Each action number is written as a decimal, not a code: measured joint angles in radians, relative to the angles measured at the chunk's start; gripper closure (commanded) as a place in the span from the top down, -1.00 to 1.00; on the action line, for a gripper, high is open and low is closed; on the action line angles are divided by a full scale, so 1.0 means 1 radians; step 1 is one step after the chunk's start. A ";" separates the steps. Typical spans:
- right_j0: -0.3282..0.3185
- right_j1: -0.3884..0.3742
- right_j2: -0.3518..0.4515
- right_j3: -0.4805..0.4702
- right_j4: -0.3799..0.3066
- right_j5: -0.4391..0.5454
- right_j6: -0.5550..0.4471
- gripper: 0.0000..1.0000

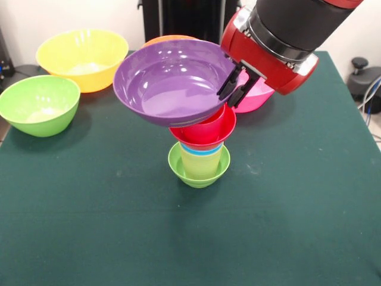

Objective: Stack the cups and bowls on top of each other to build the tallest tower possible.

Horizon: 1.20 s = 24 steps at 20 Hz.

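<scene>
My gripper (pixel 237 83) is shut on the right rim of the wide purple bowl (pixel 169 83), one finger inside and one outside. The bowl tilts toward the camera directly above the tower (pixel 201 152). The tower has the small lime-green bowl (pixel 199 174) as its base, with a pale yellow cup (pixel 201 162) in it, a blue cup's rim (pixel 202 150) above that, and a small red bowl (pixel 205 130) on top. The purple bowl's underside meets or nearly meets the red bowl; I cannot tell whether they touch.
At the back left stands a large yellow bowl (pixel 83 56), with a large green bowl (pixel 38 104) in front of it. An orange bowl (pixel 169 39) peeks out behind the purple one. A pink bowl (pixel 261 98) sits partly hidden under the arm.
</scene>
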 measured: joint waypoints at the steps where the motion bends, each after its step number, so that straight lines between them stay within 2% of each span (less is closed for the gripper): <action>1: 0.000 -0.001 0.000 0.000 0.000 0.000 0.000 -1.00; 24: 0.000 0.005 0.012 0.000 -0.004 0.000 0.000 -1.00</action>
